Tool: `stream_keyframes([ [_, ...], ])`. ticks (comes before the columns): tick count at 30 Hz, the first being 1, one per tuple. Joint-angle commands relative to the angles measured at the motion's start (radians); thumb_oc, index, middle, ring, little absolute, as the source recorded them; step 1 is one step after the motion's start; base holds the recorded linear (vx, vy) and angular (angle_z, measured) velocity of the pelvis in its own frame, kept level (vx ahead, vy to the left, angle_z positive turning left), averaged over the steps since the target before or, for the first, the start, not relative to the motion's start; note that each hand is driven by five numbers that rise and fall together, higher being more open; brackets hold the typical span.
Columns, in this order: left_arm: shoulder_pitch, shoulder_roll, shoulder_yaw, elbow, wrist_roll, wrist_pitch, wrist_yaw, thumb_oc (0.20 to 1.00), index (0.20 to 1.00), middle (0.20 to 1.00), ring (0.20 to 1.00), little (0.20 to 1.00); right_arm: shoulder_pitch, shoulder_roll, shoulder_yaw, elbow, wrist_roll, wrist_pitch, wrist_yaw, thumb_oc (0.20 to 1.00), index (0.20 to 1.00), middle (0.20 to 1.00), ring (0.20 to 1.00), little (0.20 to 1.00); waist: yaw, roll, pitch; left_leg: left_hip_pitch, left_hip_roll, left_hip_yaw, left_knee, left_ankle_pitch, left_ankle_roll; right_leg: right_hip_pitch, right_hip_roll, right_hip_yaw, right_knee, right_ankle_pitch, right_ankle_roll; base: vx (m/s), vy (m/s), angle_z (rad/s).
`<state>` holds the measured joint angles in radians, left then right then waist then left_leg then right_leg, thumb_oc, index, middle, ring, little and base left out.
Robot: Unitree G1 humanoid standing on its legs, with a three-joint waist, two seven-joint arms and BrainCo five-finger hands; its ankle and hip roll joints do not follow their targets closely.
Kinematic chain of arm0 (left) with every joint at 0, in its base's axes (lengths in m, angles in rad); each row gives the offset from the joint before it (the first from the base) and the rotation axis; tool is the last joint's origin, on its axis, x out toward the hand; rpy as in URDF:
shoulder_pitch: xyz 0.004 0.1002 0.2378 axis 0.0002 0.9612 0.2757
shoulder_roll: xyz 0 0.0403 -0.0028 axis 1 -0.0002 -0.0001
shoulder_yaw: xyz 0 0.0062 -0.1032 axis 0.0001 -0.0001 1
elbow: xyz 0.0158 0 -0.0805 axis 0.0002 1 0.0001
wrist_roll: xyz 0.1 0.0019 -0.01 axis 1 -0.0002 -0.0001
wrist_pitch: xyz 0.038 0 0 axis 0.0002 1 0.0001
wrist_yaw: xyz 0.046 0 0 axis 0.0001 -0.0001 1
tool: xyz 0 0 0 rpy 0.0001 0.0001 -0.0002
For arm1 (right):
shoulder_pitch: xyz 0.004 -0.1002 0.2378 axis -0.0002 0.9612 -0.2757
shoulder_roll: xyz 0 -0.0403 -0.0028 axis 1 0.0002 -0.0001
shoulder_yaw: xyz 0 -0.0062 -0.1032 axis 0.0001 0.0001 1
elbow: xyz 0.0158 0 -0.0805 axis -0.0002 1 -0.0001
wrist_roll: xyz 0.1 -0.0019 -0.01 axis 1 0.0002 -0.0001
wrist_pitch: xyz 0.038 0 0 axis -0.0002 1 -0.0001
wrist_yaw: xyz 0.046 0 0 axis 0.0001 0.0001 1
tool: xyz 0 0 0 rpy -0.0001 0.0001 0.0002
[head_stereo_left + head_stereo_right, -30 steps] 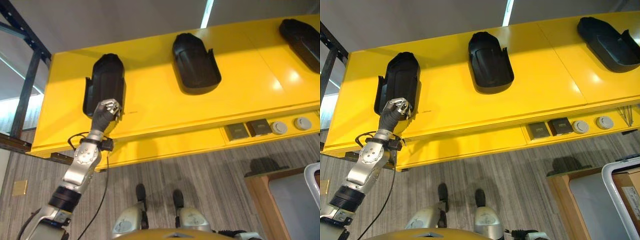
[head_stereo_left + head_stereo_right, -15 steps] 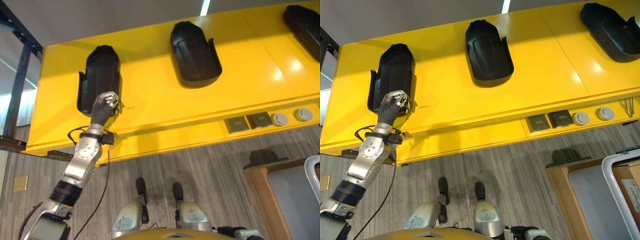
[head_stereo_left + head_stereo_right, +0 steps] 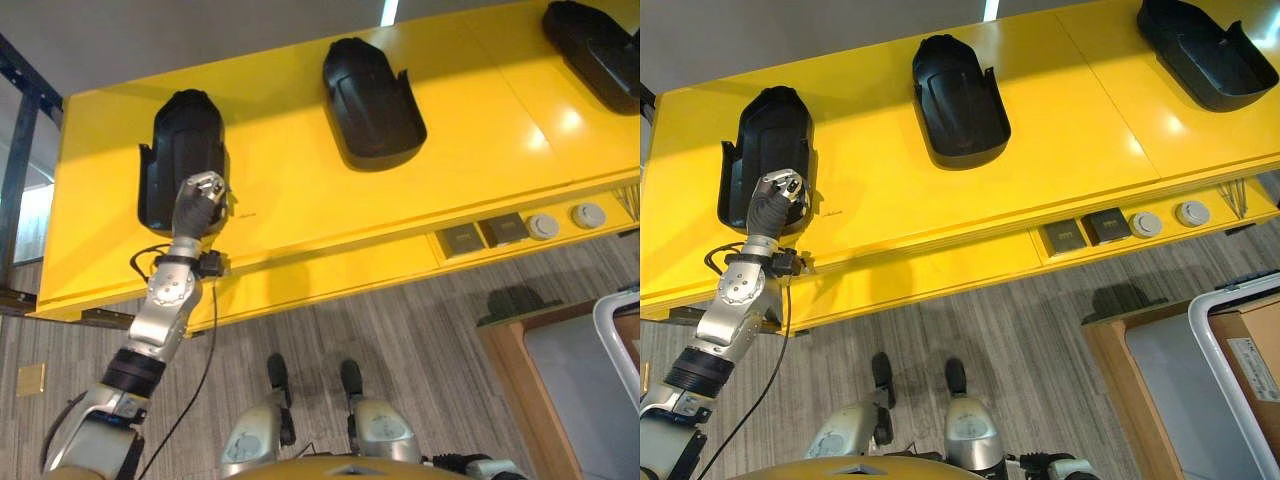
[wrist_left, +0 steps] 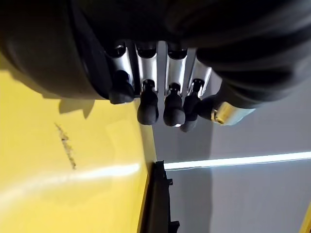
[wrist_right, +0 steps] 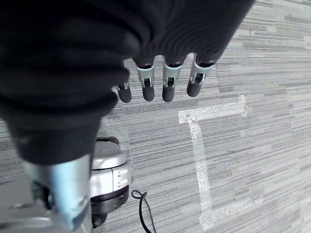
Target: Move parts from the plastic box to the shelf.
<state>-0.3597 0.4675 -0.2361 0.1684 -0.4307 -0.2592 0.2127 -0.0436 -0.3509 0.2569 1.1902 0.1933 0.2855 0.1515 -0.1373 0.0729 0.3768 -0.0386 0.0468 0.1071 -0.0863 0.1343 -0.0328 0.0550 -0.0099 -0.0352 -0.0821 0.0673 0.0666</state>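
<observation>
You see a yellow shelf (image 3: pixel 300 180) with three black parts lying on it, well apart from each other: the left part (image 3: pixel 183 160), the middle part (image 3: pixel 372 105) and the right part (image 3: pixel 590 50) near the far right edge. At the lower right there is the plastic box (image 3: pixel 1240 350) with a light rim, standing beside a brown wooden frame (image 3: pixel 1120 390); inside it you can see something brown like cardboard, but what else is in it I cannot tell. The left hand (image 3: pixel 200 200) is raised over the near end of the left part, at the edge of it. In the left wrist view its fingers (image 4: pixel 148 104) are curled down with the dark tips in a row, and they hold nothing; whether they touch the part I cannot tell. The right hand (image 5: pixel 160 82) hangs low over the grey striped floor (image 5: pixel 252 73), where pale tape marks (image 5: pixel 199 141) are stuck; its fingers hang loose and hold nothing.
</observation>
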Motion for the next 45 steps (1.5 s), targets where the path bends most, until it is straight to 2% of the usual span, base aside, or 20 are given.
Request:
stream_keyframes([
  [1, -0.063, -0.009, 0.026, 0.036, -0.001, -0.057, 0.013, 0.200, 0.200, 0.200, 0.200, 0.200, 0.029, 0.030, 0.034, -0.009, -0.006, 0.012, 0.001, 1.000, 1.000, 1.000, 1.000, 1.000, -0.005, -0.037, -0.003, 0.044, 0.004, 0.024, -0.001, -0.082, 0.002, -0.060, -0.008, 0.016, 0.012, -0.011, -0.009, 0.00, 0.000, 0.00],
  [3, -0.073, -0.002, 0.028, 0.047, -0.003, -0.079, 0.021, 0.200, 0.200, 0.200, 0.200, 0.200, 0.030, 0.029, 0.033, -0.003, -0.011, 0.005, 0.003, 1.000, 1.000, 1.000, 1.000, 1.000, -0.007, -0.038, -0.002, 0.045, 0.004, 0.025, -0.001, -0.082, 0.002, -0.059, -0.009, 0.017, 0.012, -0.011, -0.008, 0.00, 0.000, 0.00],
  [5, -0.092, 0.010, 0.038, 0.033, -0.034, -0.136, 0.021, 0.200, 0.200, 0.200, 0.200, 0.200, 0.031, 0.028, 0.038, 0.007, -0.009, -0.005, 0.003, 1.000, 1.000, 1.000, 1.000, 1.000, -0.007, -0.039, -0.002, 0.046, 0.004, 0.026, -0.001, -0.083, 0.001, -0.057, -0.008, 0.019, 0.010, -0.011, -0.007, 0.00, 0.000, 0.00],
  [8, -0.079, 0.013, 0.075, -0.112, -0.019, -0.198, 0.004, 0.200, 0.200, 0.200, 0.200, 0.200, 0.030, 0.033, 0.028, 0.019, -0.015, -0.010, 0.009, 1.000, 1.000, 1.000, 1.000, 1.000, 0.006, -0.037, -0.001, 0.050, 0.004, 0.018, -0.001, -0.084, 0.001, -0.050, -0.009, 0.015, 0.009, -0.014, -0.010, 0.00, 0.000, 0.00],
  [11, -0.048, 0.006, 0.101, -0.219, 0.042, -0.180, 0.004, 0.200, 0.200, 0.200, 0.200, 0.200, 0.031, 0.042, 0.017, 0.024, -0.011, -0.010, 0.006, 1.000, 1.000, 1.000, 1.000, 1.000, 0.021, -0.035, -0.002, 0.052, 0.003, 0.005, -0.001, -0.086, 0.001, -0.041, -0.011, 0.005, 0.007, -0.016, -0.010, 0.01, -0.015, 0.04],
  [16, 0.077, 0.001, 0.105, -0.355, 0.059, -0.023, -0.019, 0.200, 0.200, 0.200, 0.200, 0.200, 0.018, 0.055, 0.013, 0.008, 0.027, 0.007, -0.016, 1.000, 1.000, 1.000, 1.000, 1.000, 0.063, -0.017, -0.001, 0.037, -0.005, -0.022, -0.001, -0.083, -0.006, -0.034, -0.018, -0.029, 0.001, -0.023, -0.013, -0.04, -0.002, 0.12],
  [18, 0.105, -0.005, 0.099, -0.347, 0.032, -0.011, -0.019, 0.200, 0.200, 0.200, 0.200, 0.200, 0.016, 0.052, 0.011, 0.006, 0.035, 0.009, -0.019, 1.000, 1.000, 1.000, 1.000, 1.000, 0.068, -0.013, 0.002, 0.034, -0.006, -0.024, -0.001, -0.082, -0.007, -0.033, -0.019, -0.033, 0.000, -0.025, -0.013, -0.06, 0.023, 0.06],
  [23, 0.203, -0.014, 0.072, -0.269, 0.032, -0.046, 0.013, 0.200, 0.200, 0.200, 0.200, 0.200, 0.004, 0.037, -0.008, 0.009, 0.047, 0.008, -0.025, 1.000, 1.000, 1.000, 1.000, 1.000, 0.084, 0.001, 0.018, 0.019, -0.013, -0.023, -0.001, -0.076, -0.010, -0.039, -0.024, -0.048, 0.001, -0.026, -0.013, -0.06, 0.043, 0.03],
  [30, 0.175, -0.012, 0.047, -0.174, 0.025, -0.094, 0.067, 0.200, 0.200, 0.200, 0.200, 0.200, 0.000, 0.031, -0.003, 0.010, 0.049, 0.004, -0.027, 1.000, 1.000, 1.000, 1.000, 1.000, 0.074, -0.001, 0.032, 0.007, -0.010, -0.014, -0.001, -0.069, -0.010, -0.053, -0.022, -0.041, 0.003, -0.022, -0.011, -0.02, 0.009, 0.03],
  [34, 0.114, -0.013, 0.032, -0.120, 0.033, -0.098, 0.077, 0.200, 0.200, 0.200, 0.200, 0.200, -0.002, 0.033, 0.006, 0.009, 0.029, 0.000, -0.022, 1.000, 1.000, 1.000, 1.000, 1.000, 0.058, -0.009, 0.035, 0.006, -0.005, -0.004, -0.001, -0.067, -0.008, -0.061, -0.019, -0.029, 0.006, -0.018, -0.009, 0.00, 0.000, 0.00],
  [45, -0.024, -0.003, 0.026, -0.024, 0.017, -0.046, 0.090, 0.200, 0.200, 0.200, 0.200, 0.200, 0.006, 0.030, 0.029, -0.022, 0.002, 0.014, -0.010, 1.000, 1.000, 1.000, 1.000, 1.000, 0.017, -0.029, 0.037, 0.017, 0.006, 0.018, -0.001, -0.070, -0.003, -0.077, -0.008, 0.008, 0.021, -0.015, -0.010, 0.02, -0.003, -0.05],
])
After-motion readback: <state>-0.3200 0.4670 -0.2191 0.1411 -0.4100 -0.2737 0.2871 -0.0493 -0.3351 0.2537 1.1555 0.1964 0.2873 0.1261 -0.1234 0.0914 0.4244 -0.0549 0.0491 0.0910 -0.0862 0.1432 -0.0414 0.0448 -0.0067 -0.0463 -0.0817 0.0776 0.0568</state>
